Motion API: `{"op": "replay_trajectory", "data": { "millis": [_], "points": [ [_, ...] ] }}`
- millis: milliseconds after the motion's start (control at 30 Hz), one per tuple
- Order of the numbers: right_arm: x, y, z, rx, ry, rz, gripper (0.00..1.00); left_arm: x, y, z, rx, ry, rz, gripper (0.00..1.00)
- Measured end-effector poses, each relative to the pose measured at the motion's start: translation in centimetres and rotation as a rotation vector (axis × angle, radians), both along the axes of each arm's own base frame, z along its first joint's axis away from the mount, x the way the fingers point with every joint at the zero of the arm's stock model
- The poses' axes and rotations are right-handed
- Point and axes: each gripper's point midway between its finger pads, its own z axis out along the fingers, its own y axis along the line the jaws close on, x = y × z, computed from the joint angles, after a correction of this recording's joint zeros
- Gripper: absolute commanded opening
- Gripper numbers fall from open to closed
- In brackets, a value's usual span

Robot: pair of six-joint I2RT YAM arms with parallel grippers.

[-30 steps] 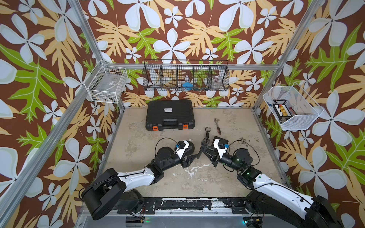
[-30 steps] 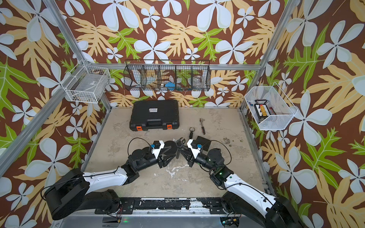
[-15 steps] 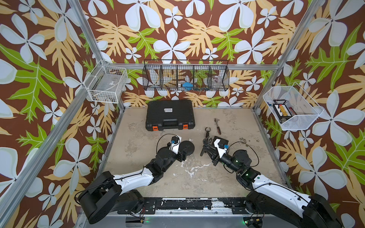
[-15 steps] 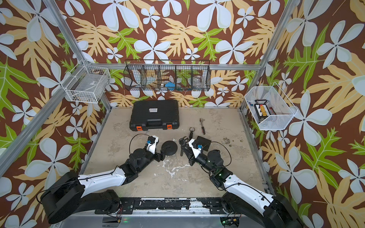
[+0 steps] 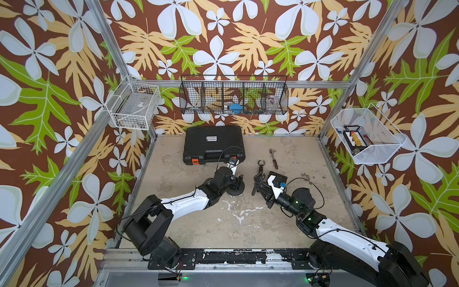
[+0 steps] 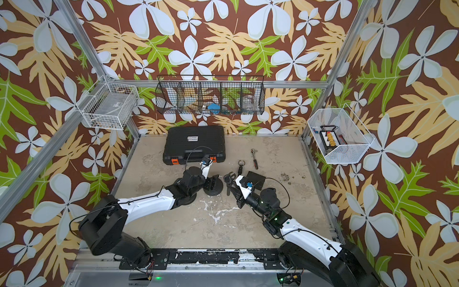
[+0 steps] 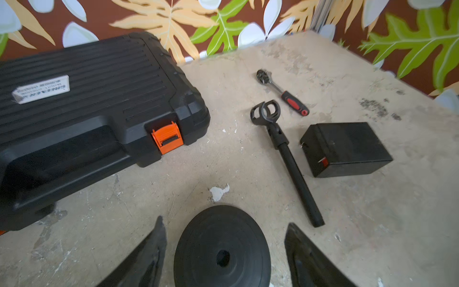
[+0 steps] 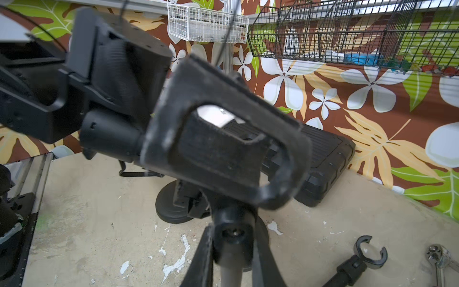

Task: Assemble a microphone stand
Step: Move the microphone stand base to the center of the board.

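Observation:
The stand's round black base (image 7: 221, 248) lies flat on the table, its centre hole facing up, also seen in both top views (image 5: 236, 190) (image 6: 213, 187). My left gripper (image 7: 224, 222) (image 5: 237, 181) is open, one finger on each side of the base and neither touching it. My right gripper (image 8: 233, 238) (image 5: 259, 186) is shut on a black pole (image 8: 233, 251) topped by a large black bracket (image 8: 223, 139), held off the table just right of the base. A second pole with a round clip (image 7: 285, 159) (image 5: 260, 169) lies loose on the table behind.
A black tool case with orange latches (image 5: 213, 144) (image 7: 87, 111) stands at the back. A red-handled ratchet (image 7: 283, 92) (image 5: 273, 155) and a small black box (image 7: 345, 149) (image 5: 279, 177) lie near the loose pole. Wire baskets (image 5: 233, 98) hang on the walls.
The two grippers, close together a second ago, have drawn apart. My left gripper has opened wider and turned over the base, which now rests on the table. The right keeps its grip.

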Motion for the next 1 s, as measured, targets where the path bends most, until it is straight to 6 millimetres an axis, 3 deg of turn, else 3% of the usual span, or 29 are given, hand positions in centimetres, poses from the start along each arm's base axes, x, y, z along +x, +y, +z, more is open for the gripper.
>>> {"op": "replay_trajectory", "data": {
  "millis": [100,233,433,567,767,1000],
  "points": [
    [0.2,-0.2,-0.2,-0.006,-0.002,-0.02,0.0,2.0,-0.3,-1.4,0.057,0.069,0.021,0.77],
    [0.5,-0.6,-0.3,-0.012,-0.005,-0.045,0.0,2.9,0.4,-3.3,0.109,0.165,0.026,0.77],
    [0.7,-0.6,-0.3,-0.028,-0.002,-0.054,0.0,2.9,3.1,-3.9,0.098,0.253,0.04,0.79],
    [0.7,-0.6,-0.4,-0.031,0.002,-0.054,0.0,1.9,4.5,-5.4,0.101,0.329,0.035,0.78],
    [0.8,-0.6,-0.4,-0.036,0.01,-0.053,0.01,1.1,3.9,-6.0,0.084,0.37,-0.007,0.75],
    [0.8,-0.6,-0.3,-0.035,0.008,-0.053,0.01,0.4,3.5,-8.5,0.091,0.443,-0.037,0.73]
  ]
}}
